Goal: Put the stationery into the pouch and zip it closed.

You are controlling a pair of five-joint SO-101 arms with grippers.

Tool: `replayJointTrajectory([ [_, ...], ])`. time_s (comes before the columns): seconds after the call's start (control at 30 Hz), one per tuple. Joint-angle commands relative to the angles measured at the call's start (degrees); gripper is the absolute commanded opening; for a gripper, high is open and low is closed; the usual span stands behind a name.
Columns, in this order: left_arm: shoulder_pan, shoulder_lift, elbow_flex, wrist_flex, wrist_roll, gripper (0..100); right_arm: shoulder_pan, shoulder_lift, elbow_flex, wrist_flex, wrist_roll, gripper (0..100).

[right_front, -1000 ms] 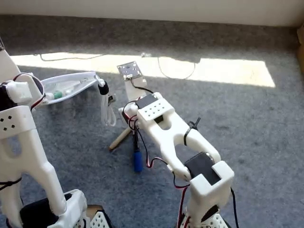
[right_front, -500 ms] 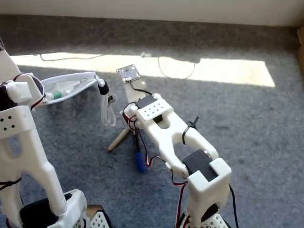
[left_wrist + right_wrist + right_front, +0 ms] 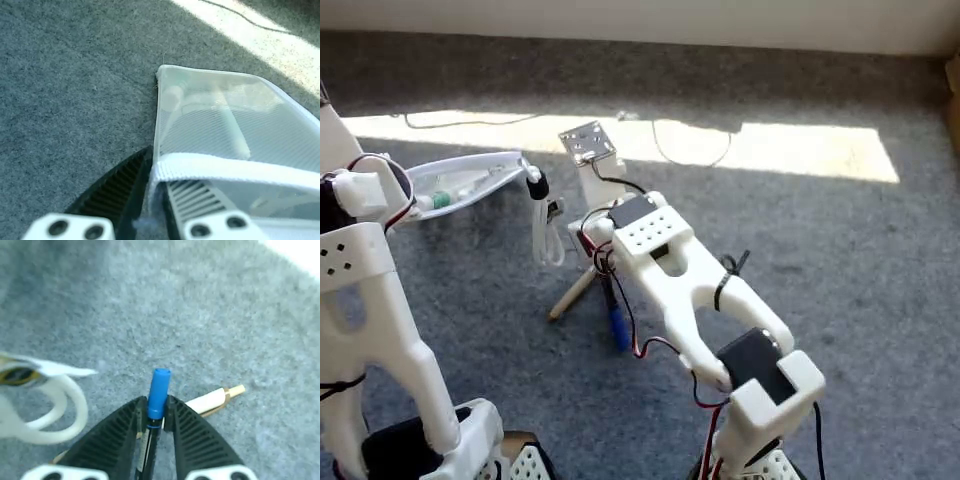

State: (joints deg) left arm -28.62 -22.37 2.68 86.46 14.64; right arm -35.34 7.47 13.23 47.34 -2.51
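As things stand: two pens are outside the pouch, so filling looks unfinished and the zip is not yet dealt with.
Pouch (image 3: 225,125): translucent mesh, held up off the carpet (image 3: 840,260) by one edge, with pale stick-shaped items already inside.
Pouch handling: soft and floppy, likely to sag; the stitched edge band is the firmest place to hold.
Left gripper (image 3: 155,170): fingers pinched narrow on the pouch's white edge band.
Blue-capped pen (image 3: 160,387): near the pouch's loop end and lower, cap poking past the fingertips.
Right gripper (image 3: 156,404): fingers closed around the blue-capped pen.
Pen handling: light, stiff, smooth-barrelled; held near the cap, it may pivot.
Cream pen (image 3: 215,397): flat on the carpet, just beside the held pen.
White loop (image 3: 548,240): hangs at the pouch's end.
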Motion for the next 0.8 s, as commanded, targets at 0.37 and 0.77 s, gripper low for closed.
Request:
replayJointTrajectory([
  [0.37,6.55,-1.01,-2.33,-0.26,0.0,1,0.57,-20.18,8.4,1.1,0.88,3.0],
  [0.77,11.74,-1.01,-6.29,3.96,0.0,1,3.47,-34.15,14.81,1.1,0.88,3.0],
])
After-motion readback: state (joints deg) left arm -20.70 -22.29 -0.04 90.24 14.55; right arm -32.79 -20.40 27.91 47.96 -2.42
